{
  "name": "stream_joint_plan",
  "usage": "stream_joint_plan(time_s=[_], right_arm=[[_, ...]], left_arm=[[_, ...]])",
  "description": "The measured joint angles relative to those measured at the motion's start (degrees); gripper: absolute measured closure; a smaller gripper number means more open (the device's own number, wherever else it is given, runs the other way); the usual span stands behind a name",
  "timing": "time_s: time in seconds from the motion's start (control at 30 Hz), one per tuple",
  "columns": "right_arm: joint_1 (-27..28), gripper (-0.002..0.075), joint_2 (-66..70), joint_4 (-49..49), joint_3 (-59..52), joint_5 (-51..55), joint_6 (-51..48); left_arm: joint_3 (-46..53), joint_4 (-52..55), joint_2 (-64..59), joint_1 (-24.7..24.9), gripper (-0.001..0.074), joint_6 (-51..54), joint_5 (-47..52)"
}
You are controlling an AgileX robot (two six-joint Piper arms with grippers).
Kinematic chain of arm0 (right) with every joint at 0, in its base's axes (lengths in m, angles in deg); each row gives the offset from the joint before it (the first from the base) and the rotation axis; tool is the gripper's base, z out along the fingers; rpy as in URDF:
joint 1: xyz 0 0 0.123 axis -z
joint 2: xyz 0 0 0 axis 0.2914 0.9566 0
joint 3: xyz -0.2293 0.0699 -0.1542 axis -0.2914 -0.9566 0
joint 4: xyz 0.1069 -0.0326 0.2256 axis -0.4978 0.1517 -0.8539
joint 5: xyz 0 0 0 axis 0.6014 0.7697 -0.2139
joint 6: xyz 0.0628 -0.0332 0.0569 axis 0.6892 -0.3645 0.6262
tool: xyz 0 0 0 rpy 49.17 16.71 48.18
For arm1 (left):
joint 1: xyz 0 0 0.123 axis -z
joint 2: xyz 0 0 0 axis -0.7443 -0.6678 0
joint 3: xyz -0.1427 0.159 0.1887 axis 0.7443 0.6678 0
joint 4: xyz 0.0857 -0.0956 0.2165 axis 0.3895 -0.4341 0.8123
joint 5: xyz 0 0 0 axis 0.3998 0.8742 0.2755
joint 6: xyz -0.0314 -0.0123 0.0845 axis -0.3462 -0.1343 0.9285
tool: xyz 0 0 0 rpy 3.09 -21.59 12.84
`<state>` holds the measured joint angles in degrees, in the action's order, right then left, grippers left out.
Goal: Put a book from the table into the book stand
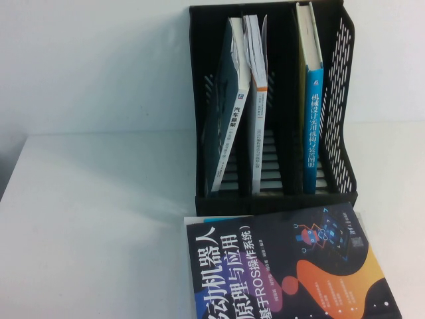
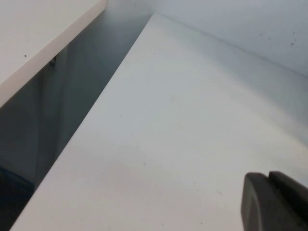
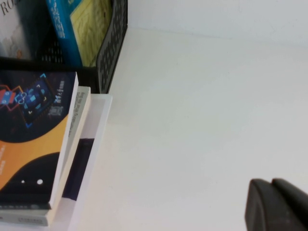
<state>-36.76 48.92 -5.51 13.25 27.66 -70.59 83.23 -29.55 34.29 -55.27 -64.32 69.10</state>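
Note:
The black book stand (image 1: pixel 339 80) stands at the back of the white table (image 1: pixel 99 219). The pale yellow book with the blue spine (image 1: pixel 312 126) stands upright in the stand's right slot; it also shows in the right wrist view (image 3: pixel 82 33), behind the stand's perforated wall (image 3: pixel 113 43). My left gripper (image 2: pixel 267 177) is shut and empty over bare table (image 2: pixel 183 125), away from the stand. My right gripper (image 3: pixel 272 183) is shut and empty over bare table (image 3: pixel 202 120), to the right of the stand. Neither gripper shows in the high view.
A teal-covered book (image 1: pixel 222 113) leans in the left slot and a grey orange-edged book (image 1: pixel 259 73) in the middle slot. A black book with an orange-purple cover (image 1: pixel 285 266) lies flat in front of the stand on a white book (image 3: pixel 72 144). The table's left edge (image 2: pixel 82 130) drops off.

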Motion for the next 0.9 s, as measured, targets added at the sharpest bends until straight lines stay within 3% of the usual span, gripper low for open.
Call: stream_joint_plan(time_s=[0.6, 0.9], right_arm=[[0.80, 0.0729, -0.12, -0.13, 0.00, 0.00, 0.00], [21.74, 0.0729, -2.98, 2.56, -1.33, -3.57, 2.40]], left_arm=[[0.03, -0.22, 0.00, 0.00, 0.0737, 0.00, -0.12], [0.03, -0.22, 0.00, 0.00, 0.0737, 0.00, -0.23]])
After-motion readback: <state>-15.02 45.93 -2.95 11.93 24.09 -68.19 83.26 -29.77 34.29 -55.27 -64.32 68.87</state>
